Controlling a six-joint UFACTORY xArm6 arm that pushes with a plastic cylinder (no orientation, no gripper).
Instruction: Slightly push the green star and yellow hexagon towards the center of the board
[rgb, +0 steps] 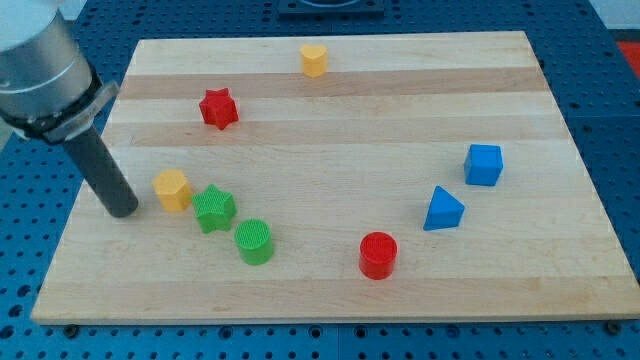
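The green star (214, 209) lies at the board's lower left. The yellow hexagon (172, 189) sits just up and left of it, almost touching it. My tip (123, 209) rests on the board just left of the yellow hexagon, a small gap apart. The dark rod rises from it toward the view's top left.
A green cylinder (254, 241) sits just right of and below the star. A red star (217, 108) is at upper left, a second yellow block (314, 60) near the top edge, a red cylinder (378, 255) at bottom centre, a blue triangle (443, 209) and blue cube (484, 164) at right. The wooden board (330, 130) ends close to the left of my tip.
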